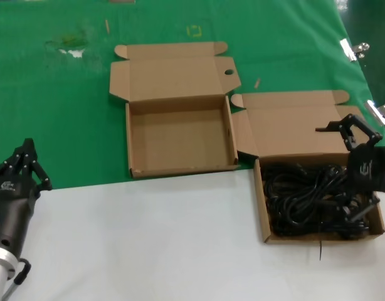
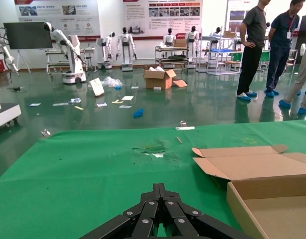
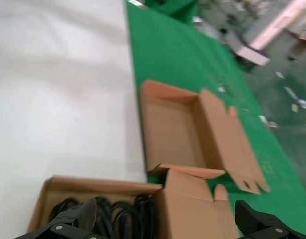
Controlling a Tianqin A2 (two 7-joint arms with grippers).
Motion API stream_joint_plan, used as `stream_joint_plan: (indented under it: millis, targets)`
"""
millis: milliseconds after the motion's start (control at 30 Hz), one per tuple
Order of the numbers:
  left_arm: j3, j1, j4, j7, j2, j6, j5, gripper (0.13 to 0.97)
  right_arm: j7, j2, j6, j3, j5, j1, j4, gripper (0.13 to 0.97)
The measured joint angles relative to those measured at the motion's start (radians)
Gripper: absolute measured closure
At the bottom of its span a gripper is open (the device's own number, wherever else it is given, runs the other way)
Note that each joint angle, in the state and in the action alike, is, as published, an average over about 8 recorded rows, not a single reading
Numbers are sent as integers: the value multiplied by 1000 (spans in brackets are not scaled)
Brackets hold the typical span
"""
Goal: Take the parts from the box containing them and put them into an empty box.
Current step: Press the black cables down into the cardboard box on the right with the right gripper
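Observation:
The black power cords (image 1: 305,197) lie tangled in the right cardboard box (image 1: 263,207), whose plain lid flap (image 1: 293,125) lies open behind it. My right gripper (image 1: 348,129) hangs open and empty above the back right of this box. In the right wrist view the cords (image 3: 123,214) show below the right gripper (image 3: 165,219). The empty box (image 1: 128,138) with a round hole (image 1: 229,72) in its lid stands to the left; it also shows in the right wrist view (image 3: 168,129) and the left wrist view (image 2: 242,204). My left gripper (image 1: 26,162) rests shut at the near left, tip (image 2: 159,189) over green cloth.
A green cloth (image 1: 54,113) covers the far table; a white surface (image 1: 148,238) covers the near part. Metal clips (image 1: 352,49) hold the cloth at the right edge. People and parked robots stand far off in the left wrist view.

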Motion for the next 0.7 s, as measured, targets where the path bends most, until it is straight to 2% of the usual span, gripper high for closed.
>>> stream_joint_plan:
  millis: [333,700]
  targets:
    - [0,0,0,0,0,0,0,957,-229,-22,-139,-78,-86,123,-115,129]
    - [0,0,0,0,0,0,0,957,-452,-95,-158,-125,-162,231,-268,129]
